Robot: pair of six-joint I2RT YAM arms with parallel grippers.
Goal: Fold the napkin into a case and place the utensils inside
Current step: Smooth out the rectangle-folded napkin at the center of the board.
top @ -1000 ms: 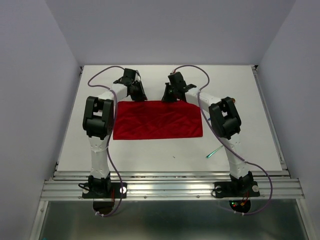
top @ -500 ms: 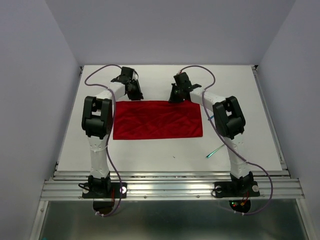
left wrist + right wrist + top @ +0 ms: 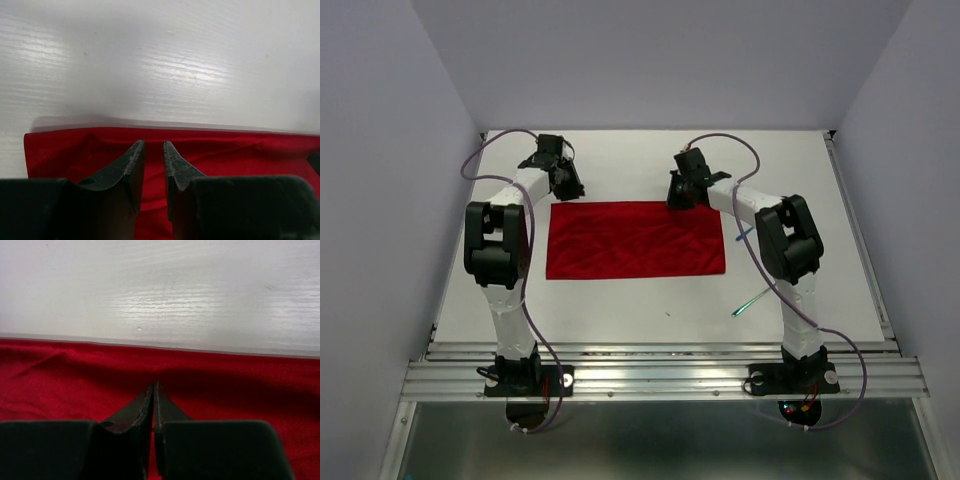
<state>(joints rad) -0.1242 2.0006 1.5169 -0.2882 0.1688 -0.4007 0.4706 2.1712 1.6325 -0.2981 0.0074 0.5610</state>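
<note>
Left wrist shows left tool narrowly parted over napkin; right tool closed

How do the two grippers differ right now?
The left gripper has jaws slightly apart; the right gripper has them pressed together. The left is near the far left corner of the napkin; the right is further in from its corner. Both sit at the napkin's far edge.

White table — red napkin flat mid; thin teal utensil nr its rt corner.
</note>
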